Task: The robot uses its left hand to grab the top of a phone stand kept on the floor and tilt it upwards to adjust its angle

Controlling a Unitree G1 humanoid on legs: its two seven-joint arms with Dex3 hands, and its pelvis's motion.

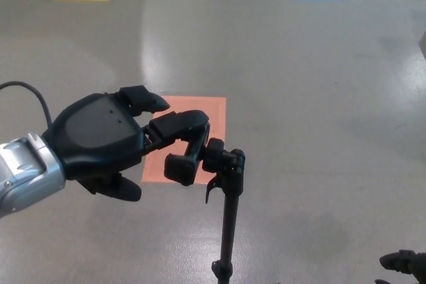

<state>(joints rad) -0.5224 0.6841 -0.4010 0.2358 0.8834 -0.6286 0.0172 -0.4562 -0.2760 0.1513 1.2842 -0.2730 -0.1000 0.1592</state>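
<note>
left hand point(110, 141) fingers hooked on the black phone stand's clamp head point(193, 154): rotate upward gently, don't tip the thin pole point(229, 231).

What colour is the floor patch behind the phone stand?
Orange patch, seen in the head view.

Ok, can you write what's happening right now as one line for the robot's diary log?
left hand: fingers hooked on phone stand top | stand: upright on grey floor | right hand: not in view | orange floor patch: behind the stand
</note>
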